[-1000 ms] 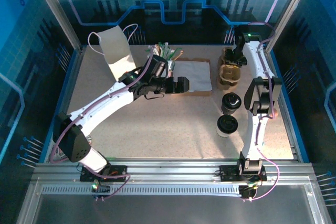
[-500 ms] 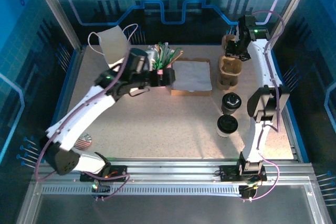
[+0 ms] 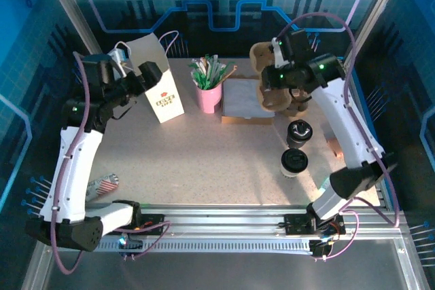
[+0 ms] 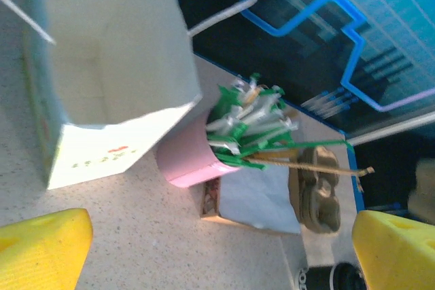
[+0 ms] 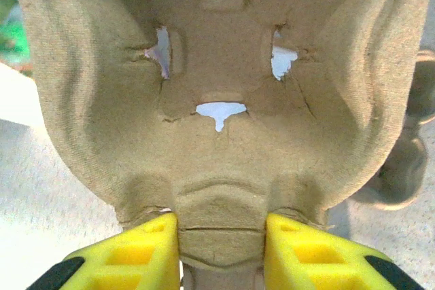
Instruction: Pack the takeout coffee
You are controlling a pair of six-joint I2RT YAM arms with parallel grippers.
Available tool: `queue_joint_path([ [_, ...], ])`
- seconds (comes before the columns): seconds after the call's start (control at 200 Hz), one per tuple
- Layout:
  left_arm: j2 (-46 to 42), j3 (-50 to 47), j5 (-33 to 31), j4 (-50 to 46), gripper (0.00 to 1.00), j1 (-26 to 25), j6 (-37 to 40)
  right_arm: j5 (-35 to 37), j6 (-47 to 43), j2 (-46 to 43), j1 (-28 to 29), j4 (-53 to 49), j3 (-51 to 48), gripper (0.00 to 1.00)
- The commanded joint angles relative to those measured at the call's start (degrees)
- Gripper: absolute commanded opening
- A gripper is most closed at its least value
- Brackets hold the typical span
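Right gripper [image 5: 221,239] lifted carrier [image 5: 217,66], clamped on it; left gripper [image 4: 221,249] retreated (fingers apart) near bag [image 4: 109,52].

Two lidded cups [image 3: 298,134] [image 3: 294,162], two carriers [image 5: 217,66] [image 5: 408,161], one bag [image 3: 163,93], one sachet cup [image 3: 209,96]

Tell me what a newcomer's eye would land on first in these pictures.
The brown moulded cardboard cup carrier, clamped at its narrow middle in the right gripper at the table's far right, stands out first. Then the pink cup of green-and-white sachets at the far centre, beside the white paper bag facing the open left gripper. One white and one black paper cup with black round lids stand nearer, on the right.
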Motion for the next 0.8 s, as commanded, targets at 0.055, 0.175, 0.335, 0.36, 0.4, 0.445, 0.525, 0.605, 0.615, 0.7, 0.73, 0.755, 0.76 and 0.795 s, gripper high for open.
queue_joint_path([
  [0.055, 0.2, 0.5, 4.9, 0.1, 0.98, 6.9, -4.8, 2.8, 3.3, -8.4, 7.1, 3.2, -8.7, 0.32],
  [0.175, 2.4, 2.5, 3.1, -0.5, 0.98, 10.1, -4.4, 4.0, 5.5, -12.4, 12.9, 4.4, -14.0, 0.32],
  [0.335, 7.2, 6.7, -0.7, -2.8, 0.95, 11.1, -2.5, 4.8, 7.7, -15.4, 18.2, 5.4, -19.3, 0.32],
  [0.36, 8.0, 7.2, -1.7, -3.3, 0.94, 11.1, -2.4, 5.0, 8.0, -15.7, 18.8, 5.3, -19.9, 0.32],
  [0.4, 8.8, 7.9, -2.9, -3.8, 0.93, 11.1, -2.1, 5.2, 8.4, -15.9, 19.7, 5.4, -20.6, 0.32],
  [0.445, 9.7, 8.4, -4.2, -4.1, 0.91, 11.1, -1.6, 5.5, 8.6, -16.3, 20.7, 5.6, -21.5, 0.32],
  [0.525, 11.5, 9.1, -5.5, -4.1, 0.88, 11.1, -1.2, 5.7, 9.3, -16.8, 21.9, 6.0, -22.7, 0.32],
  [0.605, 14.1, 10.7, -6.6, -5.5, 0.87, 11.1, -0.9, 5.8, 9.7, -17.1, 22.8, 6.5, -23.6, 0.32],
  [0.615, 14.3, 10.9, -6.8, -5.6, 0.87, 11.1, -0.9, 5.8, 9.7, -17.2, 22.9, 6.5, -23.6, 0.32],
  [0.7, 15.8, 11.2, -8.6, -5.3, 0.86, 11.1, -0.5, 5.9, 9.8, -17.4, 23.7, 6.5, -23.7, 0.32],
  [0.73, 16.2, 11.2, -9.3, -5.0, 0.86, 11.1, -0.5, 6.0, 9.8, -17.4, 23.9, 6.6, -23.7, 0.32],
  [0.755, 16.5, 11.3, -10.0, -4.8, 0.85, 11.1, -0.6, 6.1, 9.9, -17.5, 24.1, 6.6, -23.7, 0.32],
  [0.76, 16.7, 11.3, -10.1, -4.7, 0.85, 11.1, -0.7, 6.1, 9.9, -17.5, 24.2, 6.6, -23.7, 0.32],
  [0.795, 17.1, 11.3, -10.4, -4.0, 0.84, 11.0, -0.8, 6.1, 9.8, -17.3, 24.5, 6.7, -23.7, 0.32],
])
